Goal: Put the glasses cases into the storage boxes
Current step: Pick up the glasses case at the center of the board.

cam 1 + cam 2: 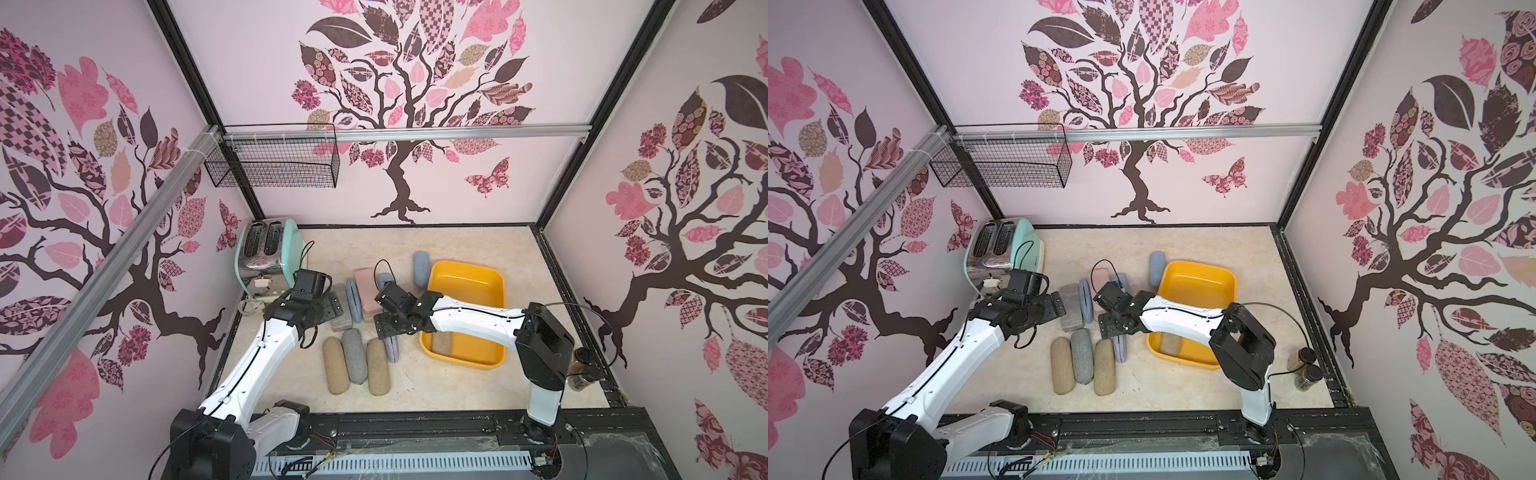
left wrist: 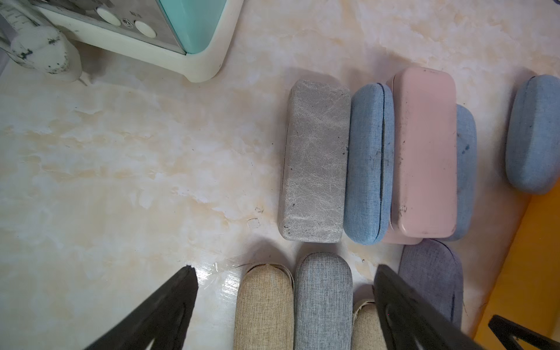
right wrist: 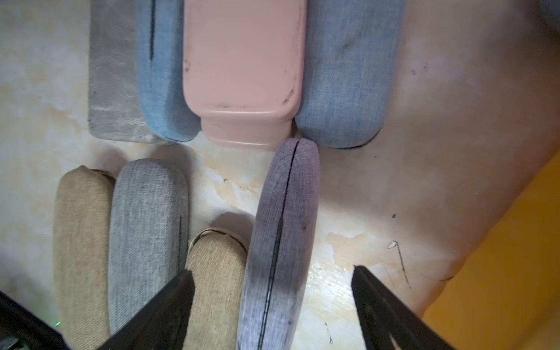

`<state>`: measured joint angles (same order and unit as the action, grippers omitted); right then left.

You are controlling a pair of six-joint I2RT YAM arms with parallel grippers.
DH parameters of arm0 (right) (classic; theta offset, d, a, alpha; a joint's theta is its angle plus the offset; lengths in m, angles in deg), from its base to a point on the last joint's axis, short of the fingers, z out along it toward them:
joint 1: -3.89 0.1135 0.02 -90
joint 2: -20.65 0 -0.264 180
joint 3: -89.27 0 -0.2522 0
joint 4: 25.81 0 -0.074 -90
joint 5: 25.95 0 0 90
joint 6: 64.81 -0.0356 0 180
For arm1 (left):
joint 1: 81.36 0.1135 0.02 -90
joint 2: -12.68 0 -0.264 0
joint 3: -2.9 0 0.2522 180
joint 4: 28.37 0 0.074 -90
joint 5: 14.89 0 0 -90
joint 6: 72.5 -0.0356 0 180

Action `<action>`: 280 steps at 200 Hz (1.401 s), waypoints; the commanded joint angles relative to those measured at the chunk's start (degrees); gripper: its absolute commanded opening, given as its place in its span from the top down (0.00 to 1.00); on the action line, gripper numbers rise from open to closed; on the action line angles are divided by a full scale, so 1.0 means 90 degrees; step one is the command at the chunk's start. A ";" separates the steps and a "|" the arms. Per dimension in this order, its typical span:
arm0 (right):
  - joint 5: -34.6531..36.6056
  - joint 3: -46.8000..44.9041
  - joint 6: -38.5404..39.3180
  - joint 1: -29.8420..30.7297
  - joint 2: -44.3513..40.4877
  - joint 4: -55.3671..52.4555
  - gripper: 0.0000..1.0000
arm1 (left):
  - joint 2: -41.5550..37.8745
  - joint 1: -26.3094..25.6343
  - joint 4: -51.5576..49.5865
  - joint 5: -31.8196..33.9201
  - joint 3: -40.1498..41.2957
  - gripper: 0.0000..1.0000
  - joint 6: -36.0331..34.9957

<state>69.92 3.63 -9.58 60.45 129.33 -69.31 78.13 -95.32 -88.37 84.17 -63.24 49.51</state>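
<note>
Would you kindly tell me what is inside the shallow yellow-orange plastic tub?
One tan fabric glasses case lies in the tub, at a near corner; the right arm hides part of its floor.

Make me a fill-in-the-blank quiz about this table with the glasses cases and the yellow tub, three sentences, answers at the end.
1. The lone case already lying in the yellow tub is ____ in colour.
2. In the right wrist view, the edge-standing case between the open fingers of the right gripper is ____ in colour.
3. The mint-green appliance with two slots on top is a ____.

Missing words: tan; lavender; toaster.
</note>
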 commanded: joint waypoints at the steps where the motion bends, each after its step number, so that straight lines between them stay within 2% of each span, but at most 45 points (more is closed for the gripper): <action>1: 0.0134 0.0276 -0.0069 0.0044 0.0336 -0.0357 0.18 | 0.0097 0.0036 -0.0043 -0.0172 -0.0020 0.07 -0.0170; 76: 0.0139 0.0293 -0.0130 0.0072 0.0655 -0.0353 0.29 | 0.0247 0.0092 0.0079 -0.0508 -0.0020 0.08 -0.0174; 137: 0.0132 0.0361 -0.0142 0.0074 0.0724 -0.0392 0.43 | 0.0179 0.0125 0.0099 -0.0517 -0.0013 0.07 -0.0151; 173: 0.0163 0.0387 -0.0148 0.0067 0.0742 -0.0462 0.46 | 0.0223 0.0130 0.0139 -0.0585 -0.0030 0.08 -0.0157; 208: 0.0217 0.0351 -0.0150 0.0072 0.0688 -0.0474 0.53 | 0.0237 0.0144 0.0140 -0.0592 -0.0032 0.09 -0.0157; 240: 0.0227 0.0371 -0.0175 0.0080 0.0651 -0.0533 0.55 | 0.0237 0.0154 0.0157 -0.0587 -0.0020 0.08 -0.0145; 266: 0.0177 0.0238 -0.0255 0.0075 0.0330 -0.0384 0.57 | 0.0247 0.0164 0.0179 -0.0575 -0.0022 0.08 -0.0135; 280: 0.0120 0.0162 -0.0261 0.0069 0.0096 -0.0271 0.61 | 0.0276 0.0164 0.0198 -0.0624 -0.0019 0.09 -0.0137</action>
<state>70.62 4.83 -11.04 60.82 133.73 -71.91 80.45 -94.14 -87.74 78.92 -63.24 48.77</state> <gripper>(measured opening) 0.443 0.915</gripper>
